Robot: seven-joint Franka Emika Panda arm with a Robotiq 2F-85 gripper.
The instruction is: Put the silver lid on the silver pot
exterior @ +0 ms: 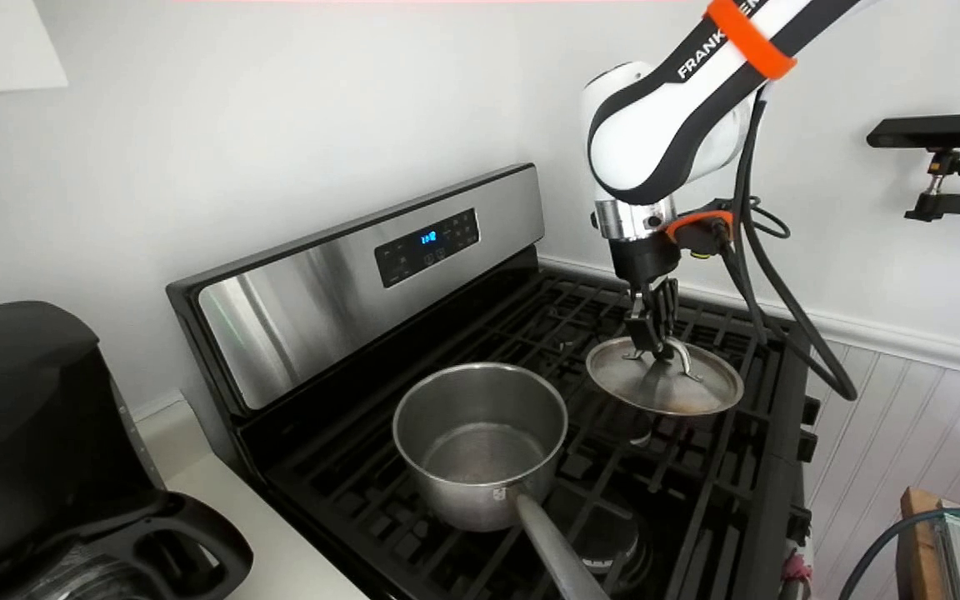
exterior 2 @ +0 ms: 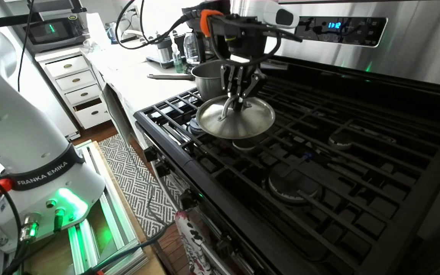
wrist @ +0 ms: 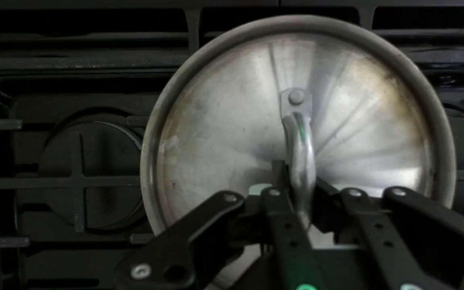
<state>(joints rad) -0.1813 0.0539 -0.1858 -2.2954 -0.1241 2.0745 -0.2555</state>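
Note:
The silver lid [exterior: 634,385] is round and shallow, with an arched metal loop handle on top. My gripper [exterior: 660,350] points down with its fingers closed around that handle. In an exterior view the lid [exterior 2: 239,124] hangs a little above the stove grates, slightly tilted. In the wrist view the handle runs between the fingertips [wrist: 301,183] and the lid [wrist: 216,117] fills the middle. The silver pot [exterior: 459,500] stands upright and open on the grates, apart from the lid, its long handle toward the stove front. The pot [exterior 2: 207,84] is partly hidden behind lid and gripper in an exterior view; the wrist view does not show it.
The black stove grates [exterior 2: 319,168] lie under the lid. The stove back panel [exterior: 313,308] rises behind the pot. A black coffee maker [exterior: 22,417] stands on the counter beside the stove. Cables [exterior: 751,250] hang from the arm near the stove's side.

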